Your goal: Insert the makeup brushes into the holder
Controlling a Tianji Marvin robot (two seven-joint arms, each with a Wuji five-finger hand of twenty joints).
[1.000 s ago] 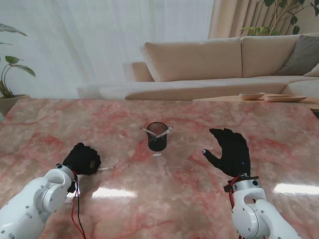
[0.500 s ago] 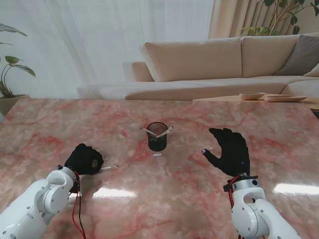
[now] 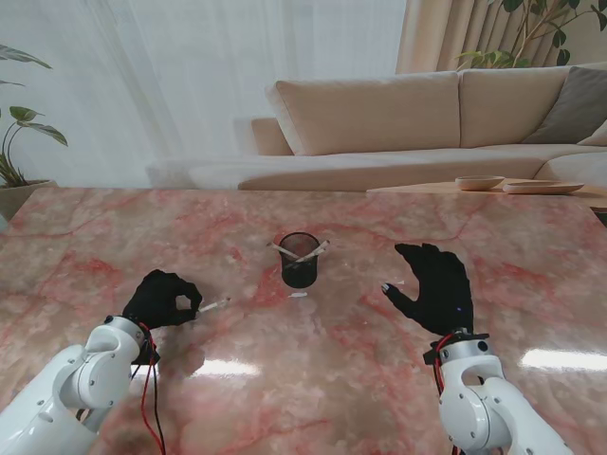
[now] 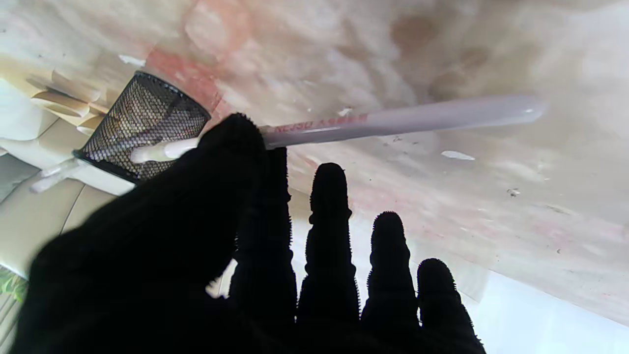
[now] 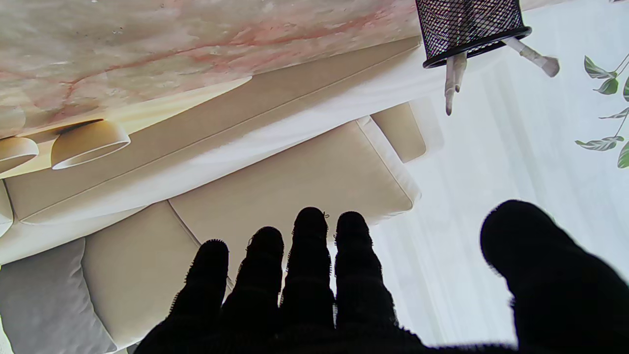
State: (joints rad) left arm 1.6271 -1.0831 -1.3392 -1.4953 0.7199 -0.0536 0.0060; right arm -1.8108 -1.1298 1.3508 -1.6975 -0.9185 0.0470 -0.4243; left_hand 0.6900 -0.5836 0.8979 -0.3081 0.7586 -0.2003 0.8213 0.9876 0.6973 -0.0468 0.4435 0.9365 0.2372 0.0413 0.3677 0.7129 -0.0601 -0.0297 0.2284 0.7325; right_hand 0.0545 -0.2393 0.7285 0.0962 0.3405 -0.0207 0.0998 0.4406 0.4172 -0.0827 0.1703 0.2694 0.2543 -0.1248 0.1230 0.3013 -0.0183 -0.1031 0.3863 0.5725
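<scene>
Two brushes (image 3: 302, 253) already stand in the holder (image 3: 299, 261). Your left hand (image 3: 161, 299) fingers pinch a third brush (image 3: 211, 305) above the counter (image 3: 313, 370); right hand (image 3: 434, 284) spread, empty.

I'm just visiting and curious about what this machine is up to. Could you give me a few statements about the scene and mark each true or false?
1. The left hand holds a makeup brush. True.
2. The right hand also holds a brush. False: it is open and holds nothing.
3. The black mesh holder already has two brushes in it. True.
4. The holder lies tipped on its side. False: it stands upright on the marble table.
5. The held brush is already inside the holder. False: it is well apart from it.
</scene>
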